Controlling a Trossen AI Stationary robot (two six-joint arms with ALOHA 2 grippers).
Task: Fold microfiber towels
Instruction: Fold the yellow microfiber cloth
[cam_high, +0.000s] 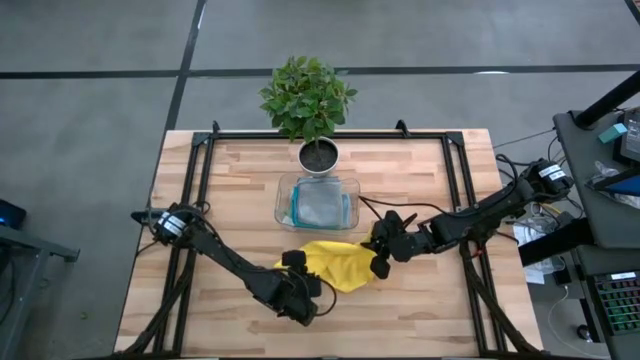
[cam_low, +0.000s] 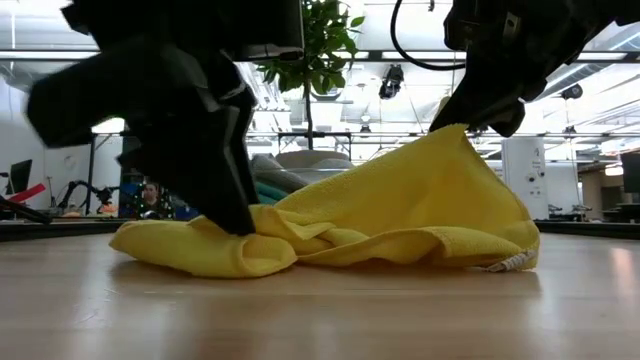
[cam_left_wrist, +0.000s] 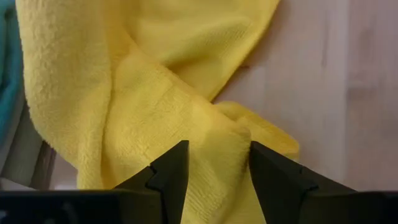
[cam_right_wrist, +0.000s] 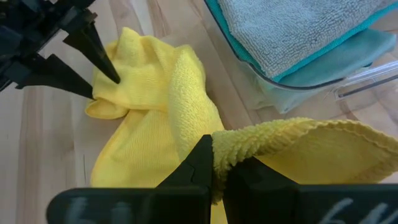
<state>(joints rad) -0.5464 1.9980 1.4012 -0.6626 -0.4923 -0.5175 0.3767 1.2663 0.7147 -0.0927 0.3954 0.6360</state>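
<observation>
The yellow towel (cam_high: 338, 265) lies crumpled on the wooden table in front of the clear tray (cam_high: 283, 203). Its near part rests on the table, and one edge is raised into a peak (cam_low: 455, 135). My left gripper (cam_high: 303, 268) is part open around the towel's left bunched part. My right gripper (cam_high: 381, 257) is shut on its raised right edge. The grey towel (cam_high: 320, 203) lies on top of the stack in the tray, with teal (cam_right_wrist: 323, 59) and light blue (cam_right_wrist: 348, 53) beneath it. The sage green towel does not show. My left gripper has a bunched fold (cam_left_wrist: 217, 163) at the yellow towel's left end between its two fingers, several layers thick. The fingers slant down from the table's near left. That end lies on the table (cam_low: 235, 245). My right gripper pinches the towel's hemmed edge (cam_right_wrist: 233, 149) between its two fingers, which come from the table's right. The edge is lifted into a peak above the table. The cloth slopes slack from it down to the table.
A potted plant (cam_high: 308, 100) stands behind the tray at the table's far middle. A black frame (cam_high: 200, 160) runs along the table's sides and far edge. Bare wood lies to the left, right and near side of the towel.
</observation>
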